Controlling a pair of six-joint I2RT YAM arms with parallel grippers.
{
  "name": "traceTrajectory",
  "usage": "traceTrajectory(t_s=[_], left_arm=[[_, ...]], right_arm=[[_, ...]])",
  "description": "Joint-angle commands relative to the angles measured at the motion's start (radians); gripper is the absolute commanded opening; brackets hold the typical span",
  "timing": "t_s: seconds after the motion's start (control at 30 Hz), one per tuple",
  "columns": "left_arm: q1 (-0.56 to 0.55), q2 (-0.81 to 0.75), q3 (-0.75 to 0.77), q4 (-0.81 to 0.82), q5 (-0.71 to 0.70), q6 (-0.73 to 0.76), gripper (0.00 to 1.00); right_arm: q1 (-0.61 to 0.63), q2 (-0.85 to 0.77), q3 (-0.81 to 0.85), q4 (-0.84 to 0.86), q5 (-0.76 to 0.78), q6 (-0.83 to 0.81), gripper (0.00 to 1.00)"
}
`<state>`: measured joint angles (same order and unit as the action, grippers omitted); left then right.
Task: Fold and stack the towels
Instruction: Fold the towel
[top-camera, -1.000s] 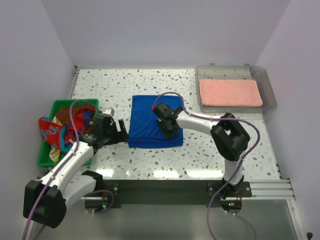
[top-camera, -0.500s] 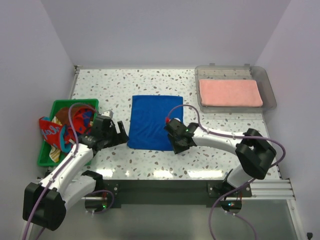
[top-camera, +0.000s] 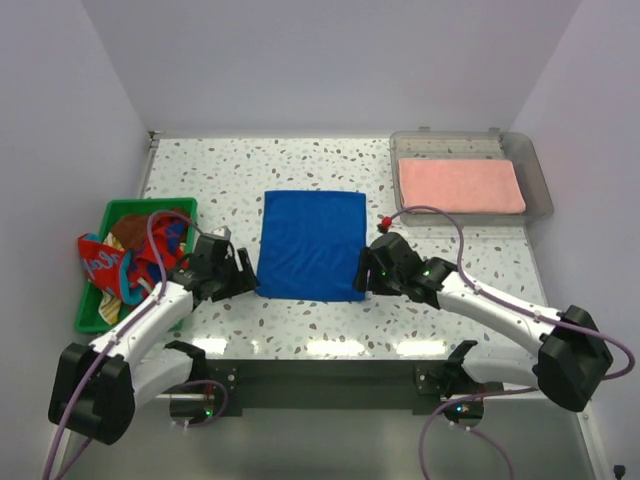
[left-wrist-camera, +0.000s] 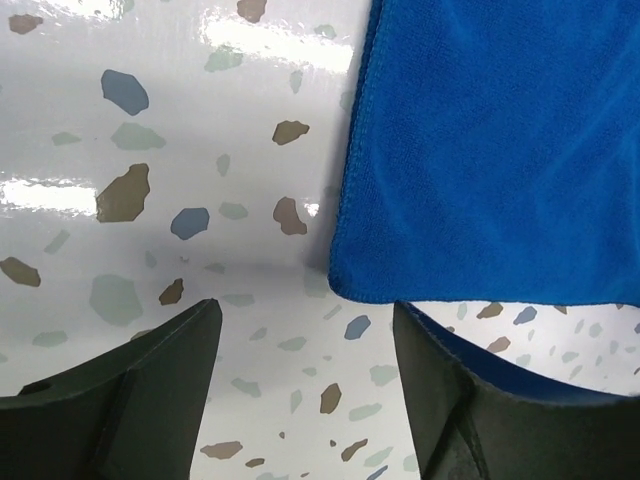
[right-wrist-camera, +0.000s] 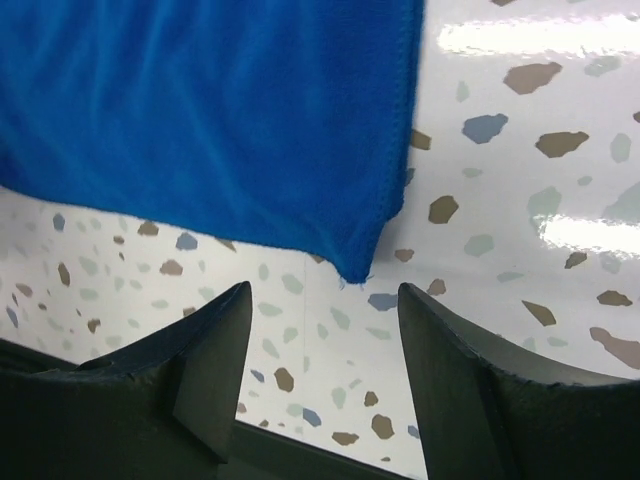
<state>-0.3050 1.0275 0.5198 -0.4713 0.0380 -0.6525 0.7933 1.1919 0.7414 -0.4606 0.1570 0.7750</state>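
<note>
A plain royal blue towel lies folded flat in the middle of the table. My left gripper stands open just off its near left corner, nothing between its fingers. My right gripper stands open just off the near right corner, also holding nothing. A salmon pink towel lies folded in the clear tray at the back right. Several crumpled towels, red-patterned blue and brown among them, fill the green basket at the left.
The speckled tabletop runs to a black rail at the near edge. White walls close in the back and both sides. The basket sits close behind my left arm.
The blue towel was folded over with my right gripper on it; now it lies still folded, its top layer drawn out to the near edge. My right gripper drew back to the near right corner and opened. The left gripper narrowed slightly.
</note>
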Motion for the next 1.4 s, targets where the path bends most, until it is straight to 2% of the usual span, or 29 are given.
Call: traceTrajectory(t_s=[0.0,0.27,0.57,0.73,0.9,1.03,1.37], left_arm=[[-0.011,0.045,-0.012,0.082,0.016,-0.022,0.73],[-0.028,0.123,-0.018,0.149,0.039,-0.041,0.64],[-0.039,0.186,-0.021,0.200,0.054,-0.053,0.62],[-0.043,0.197,-0.026,0.211,0.062,-0.058,0.59],[-0.045,0.194,-0.030,0.207,0.068,-0.056,0.53],[-0.046,0.190,-0.033,0.204,0.083,-0.062,0.48],[-0.048,0.166,-0.024,0.181,0.071,-0.059,0.19]], right_arm=[[-0.060,-0.008,-0.065,0.106,-0.066,0.138,0.63],[-0.092,0.070,-0.154,0.267,-0.154,0.224,0.59],[-0.105,0.147,-0.237,0.407,-0.154,0.276,0.52],[-0.106,0.172,-0.238,0.436,-0.180,0.273,0.38],[-0.106,0.144,-0.237,0.416,-0.174,0.270,0.24],[-0.108,0.135,-0.228,0.396,-0.175,0.260,0.17],[-0.106,0.114,-0.211,0.367,-0.175,0.244,0.07]])
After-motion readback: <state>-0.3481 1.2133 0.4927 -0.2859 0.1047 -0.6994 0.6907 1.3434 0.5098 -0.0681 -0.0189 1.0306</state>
